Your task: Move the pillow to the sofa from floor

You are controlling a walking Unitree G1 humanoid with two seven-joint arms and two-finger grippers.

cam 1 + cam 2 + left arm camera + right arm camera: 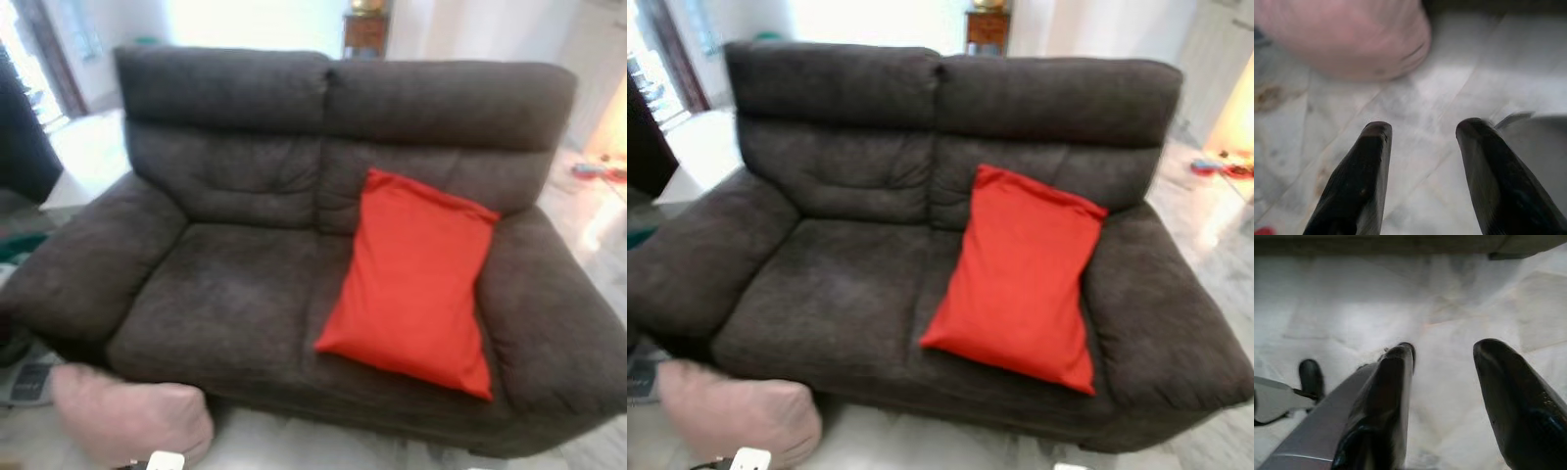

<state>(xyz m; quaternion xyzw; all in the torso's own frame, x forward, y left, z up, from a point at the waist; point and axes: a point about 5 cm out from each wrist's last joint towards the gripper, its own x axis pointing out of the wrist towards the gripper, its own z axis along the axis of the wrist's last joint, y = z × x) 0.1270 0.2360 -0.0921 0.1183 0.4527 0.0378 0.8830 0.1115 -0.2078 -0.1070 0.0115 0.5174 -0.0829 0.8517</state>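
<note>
The left end effector (1422,132) hangs low over the pale marble floor (1449,88), its two black fingers (1374,142) spread wide with only tile between them, grasping nothing and touching nothing; the right end effector (1444,357) is likewise released above the floor, fingers parted and empty, with the sofa's dark base edge across the far side of its view; just ahead of the left one lies the pink pillow (132,416), on the floor and pressed against the sofa's front at the robot's left, beside the left armrest; it looks plump, soft and light, its cover slack and wrinkled near one end, so it should squash rather than resist and will likely sag if pinched at a corner; the better hold, by my judgement, is a deep bite across a bulging edge or a gathered fold of cloth, fingers kept wide until they straddle the stuffing; cloth is not slippery and nothing here is fragile; beyond, the dark sofa (245,284) offers a bare left seat; a red cushion (411,279) leans on its right seat against the backrest.
</note>
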